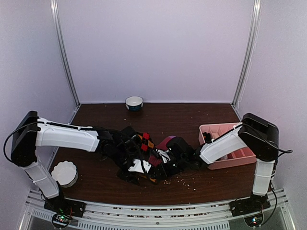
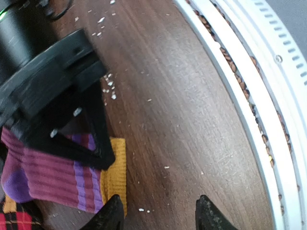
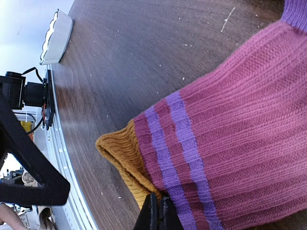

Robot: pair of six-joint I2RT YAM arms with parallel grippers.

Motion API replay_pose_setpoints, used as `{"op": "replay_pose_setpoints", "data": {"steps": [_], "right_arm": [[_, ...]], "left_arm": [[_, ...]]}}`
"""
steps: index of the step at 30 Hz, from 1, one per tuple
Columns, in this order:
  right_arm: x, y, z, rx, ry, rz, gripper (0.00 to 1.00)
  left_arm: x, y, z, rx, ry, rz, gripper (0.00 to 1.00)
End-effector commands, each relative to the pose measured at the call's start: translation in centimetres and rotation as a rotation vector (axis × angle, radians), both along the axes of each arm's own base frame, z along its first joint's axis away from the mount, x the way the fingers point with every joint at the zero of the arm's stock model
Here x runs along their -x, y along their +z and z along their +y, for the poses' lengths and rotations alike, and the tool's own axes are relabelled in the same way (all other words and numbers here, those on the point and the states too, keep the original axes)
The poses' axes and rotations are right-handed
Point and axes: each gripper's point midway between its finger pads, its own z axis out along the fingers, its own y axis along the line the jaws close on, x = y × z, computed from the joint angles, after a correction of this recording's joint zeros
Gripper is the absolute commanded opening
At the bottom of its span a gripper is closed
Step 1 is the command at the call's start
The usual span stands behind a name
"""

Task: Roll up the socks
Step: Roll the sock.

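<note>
Your brown table (image 1: 192,115) takes up the lower middle of the overhead view, with the pink tray (image 1: 240,160) at 4 o'clock, well apart from the socks. Just toward 6 o'clock of the table's centre, the purple-magenta striped sock (image 3: 230,143) lies on the wood, its orange end pointing at the near rail (image 2: 240,96). Your right gripper (image 3: 157,213) is pinched closed on the edge by that end. The black argyle sock (image 1: 146,141) touches it on its 9 o'clock side. Your left gripper (image 2: 160,214) sits just beside the orange end, fingers spread and holding nothing. A white fluted dish (image 1: 64,173) rests at 8 o'clock, a small bowl (image 1: 134,102) at 12.
</note>
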Motion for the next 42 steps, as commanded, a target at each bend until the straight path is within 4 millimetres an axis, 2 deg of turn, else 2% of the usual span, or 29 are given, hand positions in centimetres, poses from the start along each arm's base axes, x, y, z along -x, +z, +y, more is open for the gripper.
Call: {"op": "replay_pose_setpoints", "data": {"steps": [1,4,12,16,21,28,36,38,42], "right_arm": [[0.5,-3.6,-2.3,0.136,-0.04,0.105,0.0],[0.7,-4.4,-2.7,0.15,-0.045,0.129,0.0],[0.8,-4.5,-2.5,0.139,-0.044,0.151,0.0],[0.9,-4.5,-2.5,0.141,-0.038,0.152,0.0],[0.9,-4.7,-2.7,0.147,-0.039,0.157,0.0],[0.8,-4.7,-2.7,0.143,-0.045,0.161,0.0],[0.9,-4.7,-2.8,0.144,-0.044,0.165,0.0],[0.8,-4.7,-2.8,0.141,-0.047,0.166,0.0],[0.9,-4.7,-2.7,0.136,-0.044,0.168,0.0]], "left_arm": [[-1.4,-1.1,-0.5,-0.023,-0.04,-0.126,0.49],[-2.0,-1.9,-0.7,-0.049,-0.039,-0.143,0.44],[-3.3,-3.7,-0.7,-0.117,-0.022,-0.166,0.37],[-3.4,-3.4,-1.0,-0.108,-0.007,-0.164,0.38],[-2.6,-2.5,-1.0,-0.088,-0.011,-0.131,0.39],[-2.3,-2.6,-1.0,-0.095,-0.011,-0.102,0.39],[-0.6,-0.5,-1.7,-0.026,-0.041,-0.021,0.4],[-0.9,-0.4,-2.0,-0.018,-0.032,-0.029,0.4],[-2.1,-1.6,-2.0,-0.06,-0.009,-0.076,0.4]]}}
